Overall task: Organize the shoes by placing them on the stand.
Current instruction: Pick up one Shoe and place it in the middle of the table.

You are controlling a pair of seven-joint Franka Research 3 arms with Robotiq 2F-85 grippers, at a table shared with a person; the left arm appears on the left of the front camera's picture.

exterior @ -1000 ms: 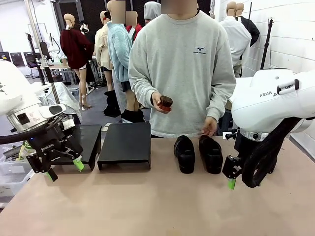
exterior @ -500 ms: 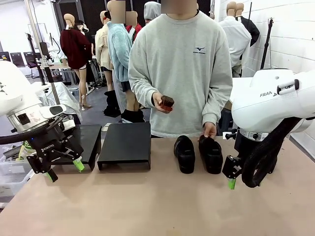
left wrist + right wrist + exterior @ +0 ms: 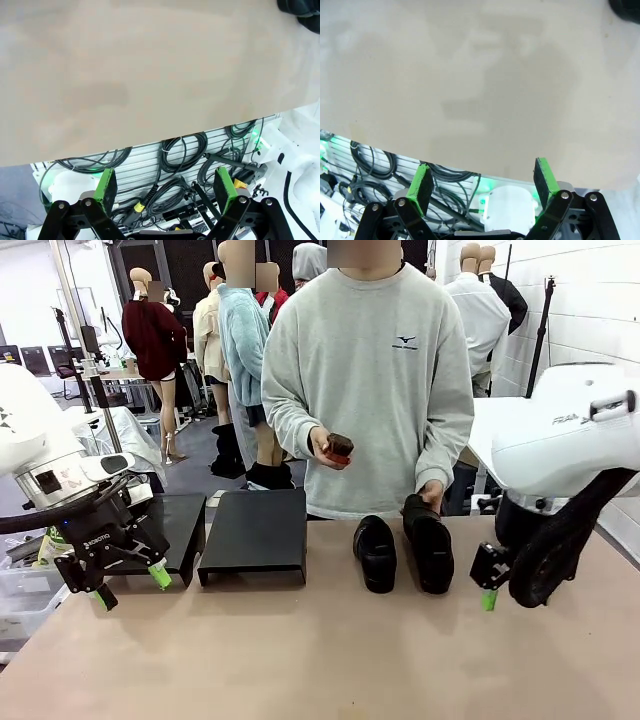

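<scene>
**Black shoes (image 3: 376,555) wait on the bench (image 3: 300,660), the stand (image 3: 258,532) is bare**

Two glossy shoes lie side by side on the bench, near its far edge and a little to the right of the middle, with the toes pointing to the robot. They are just beside each other; I cannot tell if they touch. The person (image 3: 370,370) at the far side touches the heel of the right shoe (image 3: 430,558) and holds a small dark thing (image 3: 338,448) in the other palm.

The stand, a low black platform, sits to the left of the shoes. A second stand (image 3: 182,525) like it is just beside it, farther left. Nothing lies on top of either one.

The left hand (image 3: 130,586) hangs low in front of the second stand, its fingers apart and nothing between them. The right hand (image 3: 487,592) hangs near the right shoe, on its right side, without touching it. It is also spread wide and carries nothing. In both wrist views nothing sits between the green pads (image 3: 422,185).

In my judgement the task is at its very start. No shoe is placed and none is gripped. Both visible shoes must be lifted and carried over to the stand.
</scene>
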